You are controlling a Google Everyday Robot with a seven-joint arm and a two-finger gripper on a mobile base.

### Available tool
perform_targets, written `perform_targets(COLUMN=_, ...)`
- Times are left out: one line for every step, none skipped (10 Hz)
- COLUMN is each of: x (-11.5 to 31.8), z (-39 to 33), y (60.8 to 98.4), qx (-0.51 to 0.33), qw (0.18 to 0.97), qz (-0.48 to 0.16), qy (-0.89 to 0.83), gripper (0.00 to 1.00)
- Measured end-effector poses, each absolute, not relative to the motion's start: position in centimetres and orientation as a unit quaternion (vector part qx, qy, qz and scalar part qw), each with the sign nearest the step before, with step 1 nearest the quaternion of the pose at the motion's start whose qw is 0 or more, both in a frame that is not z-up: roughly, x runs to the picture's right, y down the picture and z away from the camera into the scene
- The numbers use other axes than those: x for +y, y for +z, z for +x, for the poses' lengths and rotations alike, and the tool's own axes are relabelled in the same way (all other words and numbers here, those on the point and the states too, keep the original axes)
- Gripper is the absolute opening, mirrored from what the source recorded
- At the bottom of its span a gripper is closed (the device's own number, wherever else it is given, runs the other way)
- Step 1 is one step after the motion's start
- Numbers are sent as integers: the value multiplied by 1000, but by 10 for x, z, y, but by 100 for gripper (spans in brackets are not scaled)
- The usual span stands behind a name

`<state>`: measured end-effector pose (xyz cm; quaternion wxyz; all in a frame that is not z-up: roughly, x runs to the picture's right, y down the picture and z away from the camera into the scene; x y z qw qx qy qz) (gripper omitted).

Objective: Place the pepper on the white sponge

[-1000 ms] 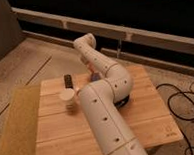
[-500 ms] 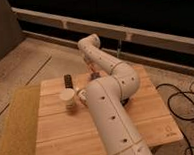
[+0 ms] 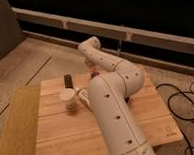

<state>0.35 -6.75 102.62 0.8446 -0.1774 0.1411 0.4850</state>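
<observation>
Pepper point(image 3: 94, 73), a small red speck, shows near the bench's point(image 3: 59, 134) far edge, just under the claw point(image 3: 93, 68); whether the claw grips it, I cannot tell.

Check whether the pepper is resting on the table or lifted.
Cannot tell. The pepper shows only as a red bit beside the gripper near the wooden table's far edge.

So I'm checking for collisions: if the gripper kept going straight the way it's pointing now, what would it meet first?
The gripper is mostly hidden behind the arm, pointing down at the wooden table's far edge. Something small and red shows right below it, likely the pepper; it would probably meet that first, then the tabletop.
</observation>
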Motion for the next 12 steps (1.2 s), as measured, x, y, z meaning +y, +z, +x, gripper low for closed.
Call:
perform_targets(x=-59, z=11, y=1023, qx=159, qw=835, qz=-179, qy=495, gripper=44)
perform_targets(x=-55, z=16, y=1022, qx=170, qw=829, qz=-179, qy=501, gripper=56)
perform_targets(x=-56, z=15, y=1022, qx=173, qw=829, qz=-176, qy=502, gripper=63)
perform_targets(x=-59, z=11, y=1022, qx=172, qw=831, qz=-174, qy=499, gripper=66)
perform_targets(x=-61, z=6, y=1022, qx=169, qw=833, qz=-172, qy=497, gripper=66)
perform_targets(x=-61, z=4, y=1022, qx=168, qw=835, qz=-171, qy=496, gripper=66)
perform_targets(x=-61, z=1, y=1023, qx=165, qw=837, qz=-172, qy=492, gripper=66)
perform_targets(x=-61, z=0, y=1023, qx=165, qw=838, qz=-173, qy=490, gripper=66)
perform_targets(x=-59, z=-1, y=1023, qx=165, qw=839, qz=-174, qy=489, gripper=66)
perform_targets(x=-58, z=-2, y=1023, qx=165, qw=840, qz=-175, qy=486, gripper=66)
perform_targets(x=-58, z=-4, y=1024, qx=161, qw=843, qz=-177, qy=482, gripper=66)
perform_targets(x=-58, z=-8, y=1023, qx=158, qw=846, qz=-179, qy=477, gripper=66)
